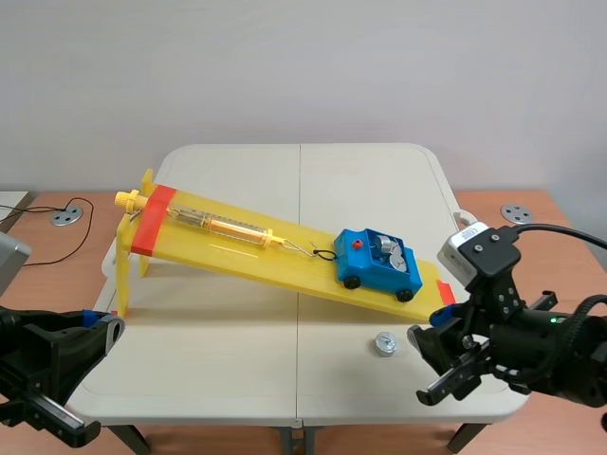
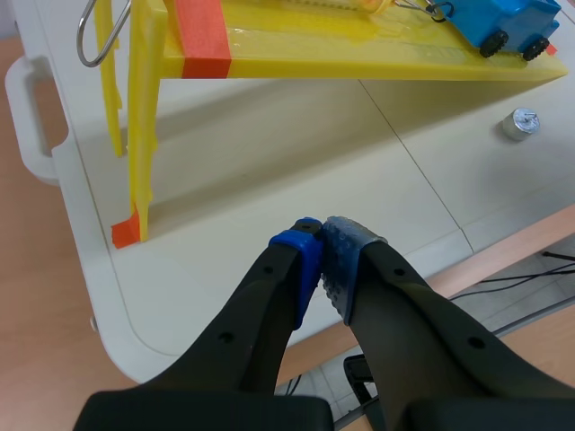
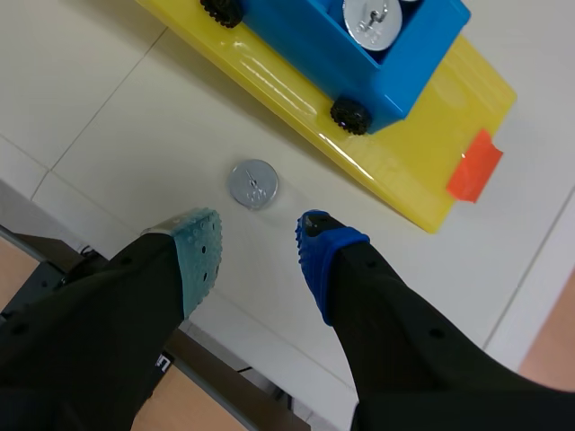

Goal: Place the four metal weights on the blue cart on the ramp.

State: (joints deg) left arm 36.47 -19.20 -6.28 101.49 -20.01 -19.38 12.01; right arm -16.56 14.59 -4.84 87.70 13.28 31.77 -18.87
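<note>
A blue cart (image 1: 378, 264) with black wheels sits low on the yellow ramp (image 1: 237, 248), with metal weights (image 1: 391, 252) in its tray. One loose metal weight (image 1: 384, 343) lies on the white table below the ramp. In the right wrist view this weight (image 3: 252, 184) lies just ahead of my open right gripper (image 3: 258, 244), between the lines of its fingertips and apart from them. The cart (image 3: 355, 45) with a weight (image 3: 372, 21) inside stands beyond it. My left gripper (image 2: 321, 247) is shut on nothing over the table's near left edge, far from the weight (image 2: 519, 123).
A spring scale (image 1: 223, 226) lies on the ramp, hooked to the cart. Orange tape (image 1: 152, 220) marks the ramp's high end and its low end (image 3: 473, 164). Yellow ramp legs (image 2: 139, 135) stand ahead of my left gripper. The table's front edge runs under both grippers.
</note>
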